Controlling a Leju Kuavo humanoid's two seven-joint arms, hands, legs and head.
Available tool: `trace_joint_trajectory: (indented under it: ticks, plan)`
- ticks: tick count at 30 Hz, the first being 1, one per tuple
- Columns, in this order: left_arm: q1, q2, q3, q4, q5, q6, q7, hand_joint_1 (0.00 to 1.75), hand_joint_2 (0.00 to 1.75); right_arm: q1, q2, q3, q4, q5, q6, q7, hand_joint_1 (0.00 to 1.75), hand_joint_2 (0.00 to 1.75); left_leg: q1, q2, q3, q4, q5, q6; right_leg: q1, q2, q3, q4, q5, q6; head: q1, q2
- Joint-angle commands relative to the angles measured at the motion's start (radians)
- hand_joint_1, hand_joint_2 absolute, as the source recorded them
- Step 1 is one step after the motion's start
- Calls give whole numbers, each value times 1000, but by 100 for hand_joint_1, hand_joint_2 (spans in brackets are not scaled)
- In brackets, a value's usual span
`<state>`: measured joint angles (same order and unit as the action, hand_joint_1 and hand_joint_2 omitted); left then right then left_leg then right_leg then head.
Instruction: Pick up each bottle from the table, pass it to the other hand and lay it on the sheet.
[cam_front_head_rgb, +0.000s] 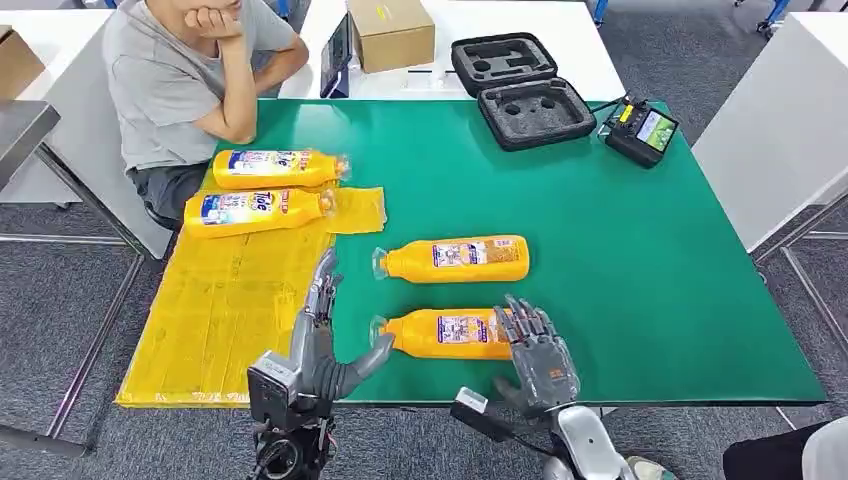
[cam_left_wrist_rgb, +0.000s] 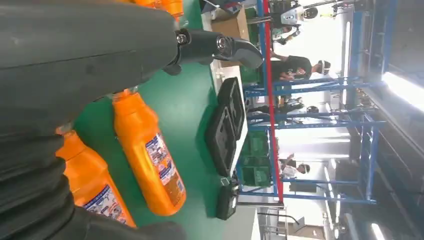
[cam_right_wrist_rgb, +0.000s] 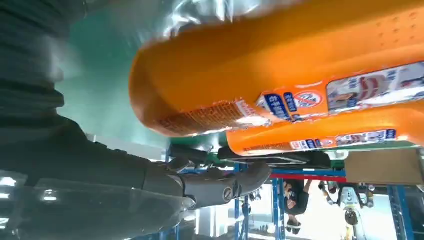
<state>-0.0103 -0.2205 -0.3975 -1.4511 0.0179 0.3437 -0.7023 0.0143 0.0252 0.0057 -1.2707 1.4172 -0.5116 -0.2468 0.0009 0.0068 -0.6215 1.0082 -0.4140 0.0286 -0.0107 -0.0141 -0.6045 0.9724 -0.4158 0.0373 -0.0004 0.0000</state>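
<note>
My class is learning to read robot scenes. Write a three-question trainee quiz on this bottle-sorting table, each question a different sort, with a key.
1. True or false: two orange bottles lie on the yellow sheet.
2. Which hand is at the nearest bottle? A left hand B right hand
3. Fill in: the black foam-lined case stands ____.

Key: 1 true. 2 B. 3 open.

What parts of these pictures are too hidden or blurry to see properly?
- Head view: the right hand covers the base end of the near bottle, so a grip cannot be judged.
- Left wrist view: the left hand hides that bottle's cap.
- Right wrist view: the label print is too blurred to read.
- Head view: the person is cut off by the top edge.
</note>
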Motion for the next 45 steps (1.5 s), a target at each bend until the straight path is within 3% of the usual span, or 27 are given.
trace_joint_trajectory:
  ticks: [1, 13, 40, 42, 43, 44, 45]
  plan:
    - [-38, 10, -26, 54, 3, 7, 4, 0, 175, -64, 4, -18, 67, 33, 1, 12, 0, 175, 0, 0, 5, -1, -2, -1, 0, 2, 5, -1, -1, -1, 0, 0]
    - [-47, 13, -34, 65, 5, 8, 4, 0, 175, -182, -6, -2, 249, -28, -7, -43, 0, 175, 0, 2, 6, -1, -1, -2, 0, 3, 5, -1, -1, -1, 0, 0]
    - [-85, -1, -27, 141, 20, -26, 4, 0, 175, -263, -2, 10, 438, -157, 55, -98, 0, 175, 1, 0, 7, -2, -1, -2, 1, 1, 7, -2, -1, -1, 0, 0]
    - [-87, -1, -26, 144, 20, -26, 4, 0, 175, -262, -3, 10, 440, -161, 57, -102, 54, 175, 1, -1, 6, -2, -1, -1, 1, 1, 6, -2, -1, -1, 0, 0]
    - [-87, -1, -26, 144, 20, -26, 4, 0, 175, -262, -3, 10, 440, -161, 57, -102, 54, 175, 1, -1, 7, -1, -1, -2, 1, 1, 8, -2, -1, -2, 0, 0]
    - [-90, -3, -24, 149, 21, -24, 4, 0, 175, -262, -3, 11, 443, -165, 59, -107, 133, 175, 1, -1, 7, -2, -1, -2, 1, 1, 6, -2, -1, -1, 0, 0]
    - [-90, -2, -25, 149, 21, -25, 4, 0, 175, -263, -1, 12, 446, -169, 63, -109, 161, 175, 0, -1, 5, -1, -1, -1, 0, 0, 5, -1, -1, -1, 0, 0]
